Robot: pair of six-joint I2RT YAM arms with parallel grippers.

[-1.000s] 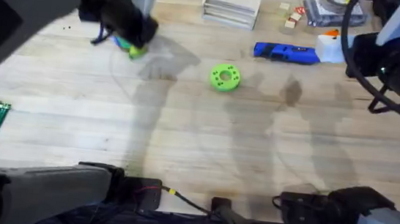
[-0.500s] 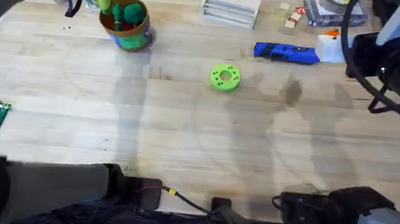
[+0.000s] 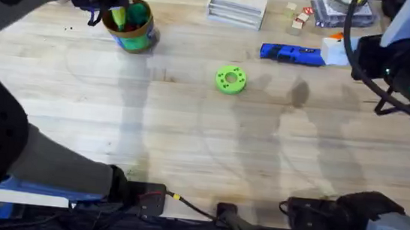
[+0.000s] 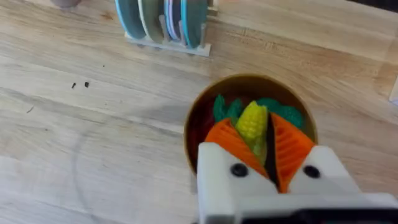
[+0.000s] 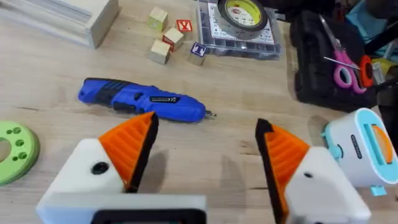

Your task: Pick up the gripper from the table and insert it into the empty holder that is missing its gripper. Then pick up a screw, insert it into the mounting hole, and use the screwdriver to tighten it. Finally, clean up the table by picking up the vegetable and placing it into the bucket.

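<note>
1. Your left gripper (image 4: 264, 142) is clamped on the vegetable (image 4: 252, 122), directly over the bucket (image 3: 132, 26).
2. Your right gripper (image 5: 205, 149) stands wide apart near the screwdriver (image 5: 142, 100); no label on it is readable.

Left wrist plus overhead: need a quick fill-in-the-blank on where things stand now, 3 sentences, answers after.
1. The left pincer is shut on the yellow ____, holding it over the bucket.
2. The right pincer has its fingers ____, with nothing between them.
3. The blue screwdriver lies on the table between the flat green disc and the ____ pincer.

Missing words: vegetable; open; right
</note>
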